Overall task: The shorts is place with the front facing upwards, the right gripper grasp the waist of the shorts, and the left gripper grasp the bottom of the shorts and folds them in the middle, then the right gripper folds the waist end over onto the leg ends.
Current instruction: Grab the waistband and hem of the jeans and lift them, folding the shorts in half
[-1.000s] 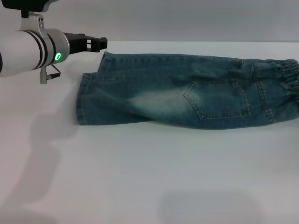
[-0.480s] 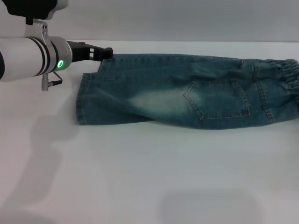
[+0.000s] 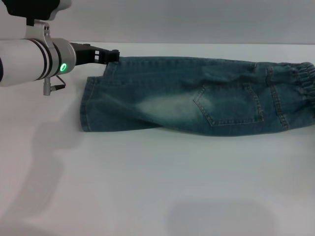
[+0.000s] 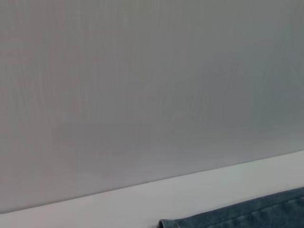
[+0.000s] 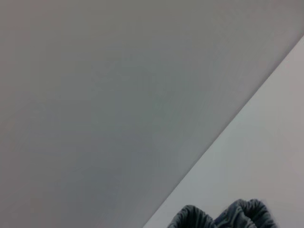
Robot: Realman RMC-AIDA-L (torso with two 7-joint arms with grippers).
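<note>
Shorts [image 3: 197, 96] lie folded lengthwise on the white table [image 3: 147, 187], waist [image 3: 305, 83] far right. Left gripper [image 3: 112, 54] has crept in to the far hem corner, barely moving now; fingers' spread unclear. Grasp looks imminent. Right gripper unseen.

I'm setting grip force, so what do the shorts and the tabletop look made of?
The shorts look like blue-green denim: visible seam stitching, faded pale patches, a puckered elastic waist. The table looks like a smooth, matte white surface, perhaps laminate; the material is unclear.

shorts [image 3: 197, 96] — blue-green, pale-faded denim
</note>
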